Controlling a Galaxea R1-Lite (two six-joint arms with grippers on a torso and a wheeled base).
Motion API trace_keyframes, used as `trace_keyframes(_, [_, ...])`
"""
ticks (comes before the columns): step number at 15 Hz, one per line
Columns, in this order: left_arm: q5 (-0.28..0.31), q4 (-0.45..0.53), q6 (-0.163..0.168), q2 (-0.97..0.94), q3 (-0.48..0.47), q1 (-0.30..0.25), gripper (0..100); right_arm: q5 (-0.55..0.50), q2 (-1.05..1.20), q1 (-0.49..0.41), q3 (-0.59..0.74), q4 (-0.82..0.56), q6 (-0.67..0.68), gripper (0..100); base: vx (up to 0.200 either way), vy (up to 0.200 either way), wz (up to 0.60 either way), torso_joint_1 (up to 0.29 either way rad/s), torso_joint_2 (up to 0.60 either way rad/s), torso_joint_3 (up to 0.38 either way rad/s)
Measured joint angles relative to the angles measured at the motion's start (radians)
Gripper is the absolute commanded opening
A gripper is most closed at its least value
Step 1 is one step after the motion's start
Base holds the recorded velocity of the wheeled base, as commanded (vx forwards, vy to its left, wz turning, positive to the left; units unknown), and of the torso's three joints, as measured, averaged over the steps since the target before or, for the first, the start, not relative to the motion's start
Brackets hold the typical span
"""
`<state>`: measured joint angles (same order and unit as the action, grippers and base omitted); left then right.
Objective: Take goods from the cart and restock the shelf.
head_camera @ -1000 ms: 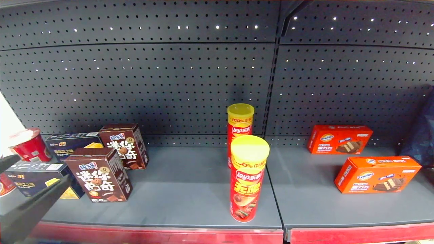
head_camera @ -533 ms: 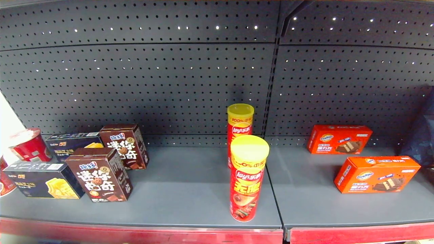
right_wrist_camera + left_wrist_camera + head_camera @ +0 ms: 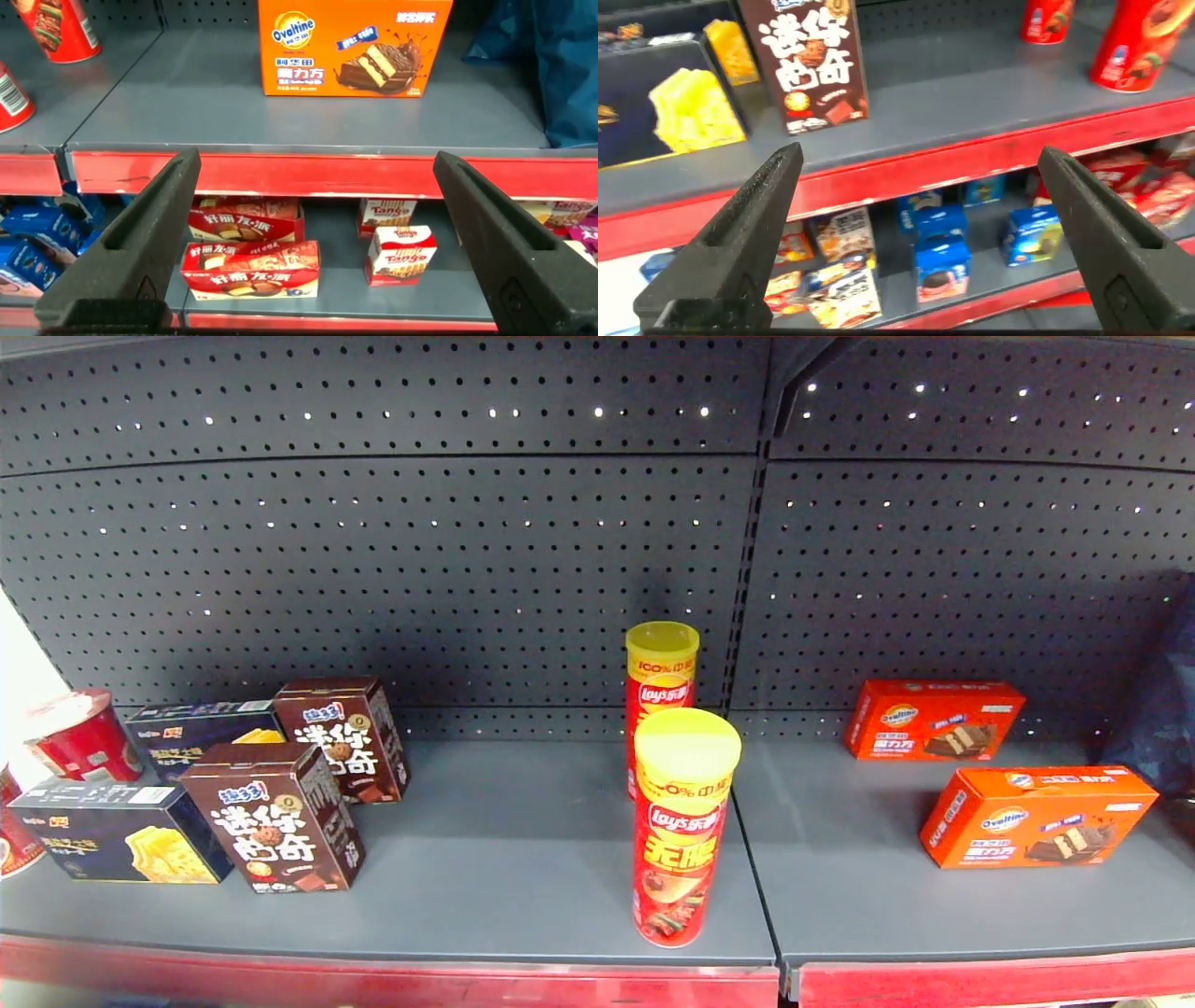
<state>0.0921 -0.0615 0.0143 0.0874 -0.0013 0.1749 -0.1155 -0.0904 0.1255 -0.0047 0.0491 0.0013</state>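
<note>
The grey shelf holds two red chip cans with yellow lids, two brown cookie boxes, two dark blue boxes and two orange boxes. My left gripper is open and empty, in front of and below the shelf's red front edge, facing the front brown cookie box. My right gripper is also open and empty, level with the red shelf edge, below the front orange box.
A red cup stands at the far left and a dark blue bag at the far right. The lower shelf holds blue packs and red boxes. Bare shelf lies between the brown boxes and the cans.
One second ago my left gripper's black fingers showed at the head view's lower left; they have since dropped out of that view. The goods on the shelf have not moved.
</note>
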Motion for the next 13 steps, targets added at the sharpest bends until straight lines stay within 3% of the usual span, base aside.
trace_keyframes(2, [0.008, 0.004, -0.018, -0.002, 0.000, 0.000, 100, 0.000, 0.000, 0.000, 0.000, 0.000, 0.001, 100, 0.000, 0.000, 0.00, 0.000, 0.00, 0.000])
trace_keyframes(13, [0.005, 0.003, -0.017, -0.002, 0.001, 0.000, 100, 0.057, 0.000, 0.000, 0.000, -0.001, 0.008, 100, 0.000, 0.000, 0.00, 0.000, 0.00, 0.000])
